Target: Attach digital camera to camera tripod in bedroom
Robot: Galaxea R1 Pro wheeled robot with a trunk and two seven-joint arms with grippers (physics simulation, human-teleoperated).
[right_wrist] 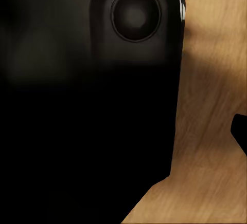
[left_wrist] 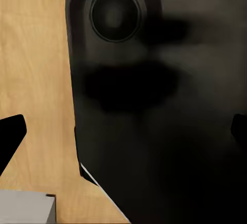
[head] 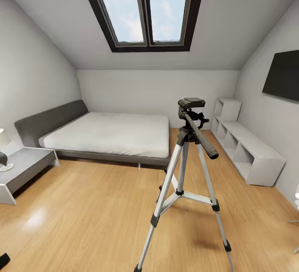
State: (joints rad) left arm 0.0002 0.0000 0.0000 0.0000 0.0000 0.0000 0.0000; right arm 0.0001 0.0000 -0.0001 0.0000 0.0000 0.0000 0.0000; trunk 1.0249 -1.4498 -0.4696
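The camera tripod (head: 182, 172) stands on the light wood floor just ahead of me, right of centre. It has silver legs and a black pan head (head: 192, 112), and its long handle (head: 203, 139) slants down toward me. The plate on top of the head is bare. The digital camera is out of view. In the left wrist view my left gripper (left_wrist: 123, 131) is open, with dark fingertips (left_wrist: 10, 136) at both picture edges and my black base between them. In the right wrist view my right gripper (right_wrist: 123, 131) shows one fingertip (right_wrist: 240, 131) at the edge and holds nothing.
Behind the tripod a grey-framed white bed (head: 112, 132) stands against the far wall. A grey nightstand (head: 25, 164) with a lamp is at the left. A white low shelf (head: 245, 147) and a black TV (head: 284, 76) are on the right wall. A small dark object (head: 3, 260) lies at the bottom left edge.
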